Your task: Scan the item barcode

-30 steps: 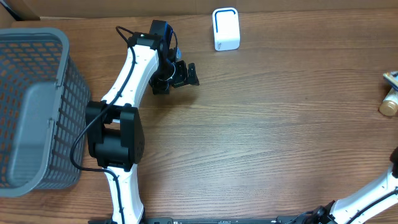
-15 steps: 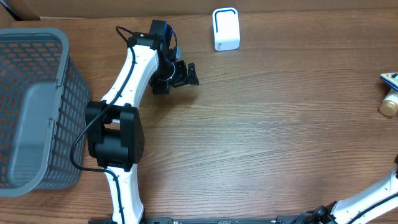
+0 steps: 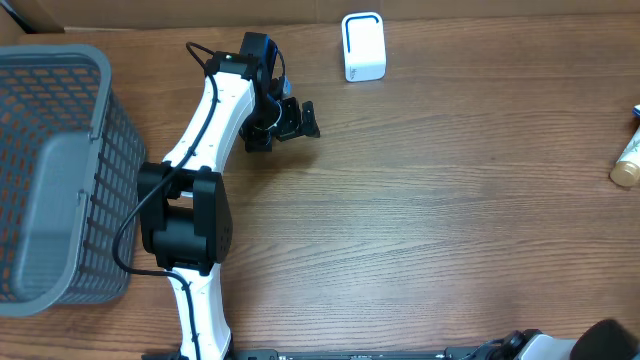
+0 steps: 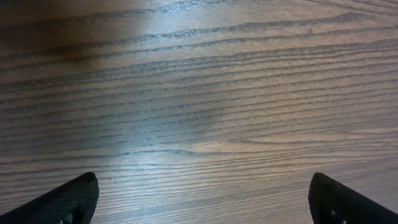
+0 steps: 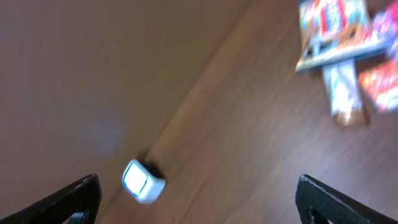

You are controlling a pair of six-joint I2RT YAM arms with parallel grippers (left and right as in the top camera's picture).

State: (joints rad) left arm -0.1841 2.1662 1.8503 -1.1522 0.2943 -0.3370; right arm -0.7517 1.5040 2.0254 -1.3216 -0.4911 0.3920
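The right end effector [image 5: 198, 199] is standing wide open with nothing in it, having let go and pulled back off the table [image 3: 420, 220]. The items [image 5: 348, 56] are lying at the far right edge, the scanner [image 3: 363, 46] well apart. The left end effector [image 4: 202, 199] is hovering open, empty.

surface: wooden table [image 3: 430, 220]; on it: grey basket [image 3: 55, 170]; white scanner [image 3: 363, 46]; tan bottle [image 3: 628, 165]
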